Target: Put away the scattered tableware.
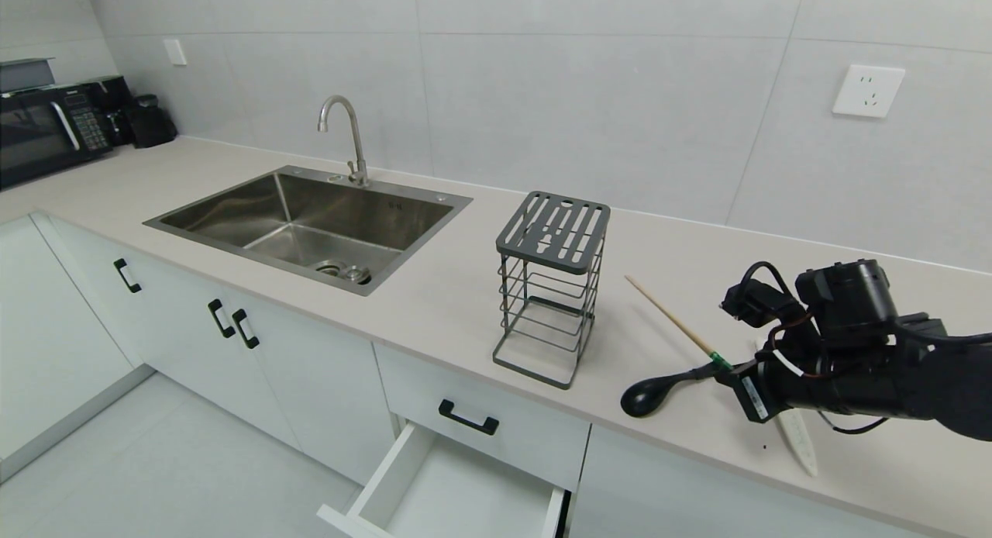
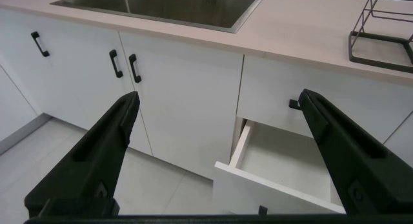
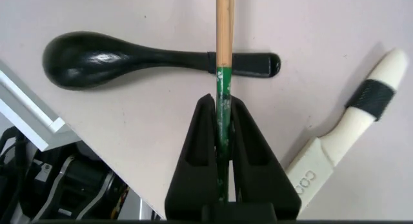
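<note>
My right gripper (image 1: 734, 373) hangs low over the counter's right part, shut on the green end of a wooden chopstick (image 1: 670, 319) that points back toward the wall. In the right wrist view the fingers (image 3: 205, 130) pinch the chopstick (image 3: 224, 30) from both sides. A black spoon (image 1: 655, 390) lies on the counter under the chopstick, bowl toward the front edge, also seen as the spoon (image 3: 129, 59). A white utensil with a black band (image 3: 348, 143) lies beside the gripper. My left gripper (image 2: 219, 98) is open and holds nothing, above counter height in front of the cabinets.
A dark wire rack (image 1: 552, 282) stands left of the chopstick. An open white drawer (image 1: 449, 491) juts out below the counter edge, seen too as the drawer (image 2: 284, 172). The steel sink (image 1: 232, 212) with a tap lies farther left. A microwave (image 1: 43, 131) sits far left.
</note>
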Controlling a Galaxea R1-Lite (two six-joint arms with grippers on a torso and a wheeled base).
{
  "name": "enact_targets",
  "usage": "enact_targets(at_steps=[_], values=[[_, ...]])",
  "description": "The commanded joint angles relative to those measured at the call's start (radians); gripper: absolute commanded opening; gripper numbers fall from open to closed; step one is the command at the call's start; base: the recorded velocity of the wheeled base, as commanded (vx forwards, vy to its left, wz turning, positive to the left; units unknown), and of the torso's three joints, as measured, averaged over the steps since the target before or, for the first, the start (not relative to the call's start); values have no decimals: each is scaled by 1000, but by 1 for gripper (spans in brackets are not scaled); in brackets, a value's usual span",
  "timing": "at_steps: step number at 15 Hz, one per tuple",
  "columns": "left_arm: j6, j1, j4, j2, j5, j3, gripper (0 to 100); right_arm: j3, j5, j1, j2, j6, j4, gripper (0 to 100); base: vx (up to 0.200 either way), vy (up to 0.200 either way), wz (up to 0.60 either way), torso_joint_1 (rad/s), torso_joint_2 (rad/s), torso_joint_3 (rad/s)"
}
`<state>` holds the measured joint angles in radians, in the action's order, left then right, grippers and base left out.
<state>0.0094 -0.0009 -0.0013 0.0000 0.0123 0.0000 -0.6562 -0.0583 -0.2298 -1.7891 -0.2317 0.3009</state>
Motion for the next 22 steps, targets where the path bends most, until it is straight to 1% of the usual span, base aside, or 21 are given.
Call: enact_targets(at_steps=[1,4,7,9,11,12,14,17,18,19,21,22], values=[[0,1,0,0,0,0,100,-3,-21,0,79,-20,1,0,0,0,0,0,0,0],[0,1,0,0,0,0,100,-5,-28,0,137,-20,14,0,0,0,0,0,0,0],[0,-1,0,0,0,0,100,-34,-20,0,145,-18,21,0,0,0,0,0,0,0],[0,1,0,0,0,0,100,-88,-34,-3,146,-20,35,0,0,0,0,0,0,0],[0,-1,0,0,0,0,100,-191,-98,-19,155,-15,46,0,0,0,0,0,0,0],[0,1,0,0,0,0,100,-189,-109,-20,166,-14,49,0,0,0,0,0,0,0],[0,1,0,0,0,0,100,-138,-135,-25,212,-17,60,0,0,0,0,0,0,0],[0,1,0,0,0,0,100,-138,-155,-102,263,-15,64,0,0,0,0,0,0,0],[0,1,0,0,0,0,100,-131,-166,-143,277,-15,64,0,0,0,0,0,0,0],[0,-1,0,0,0,0,100,-120,-169,-175,280,-17,64,0,0,0,0,0,0,0],[0,-1,0,0,0,0,100,-97,-175,-212,284,-17,66,0,0,0,0,0,0,0],[0,-1,0,0,0,0,100,-68,-189,-260,287,-17,73,0,0,0,0,0,0,0]])
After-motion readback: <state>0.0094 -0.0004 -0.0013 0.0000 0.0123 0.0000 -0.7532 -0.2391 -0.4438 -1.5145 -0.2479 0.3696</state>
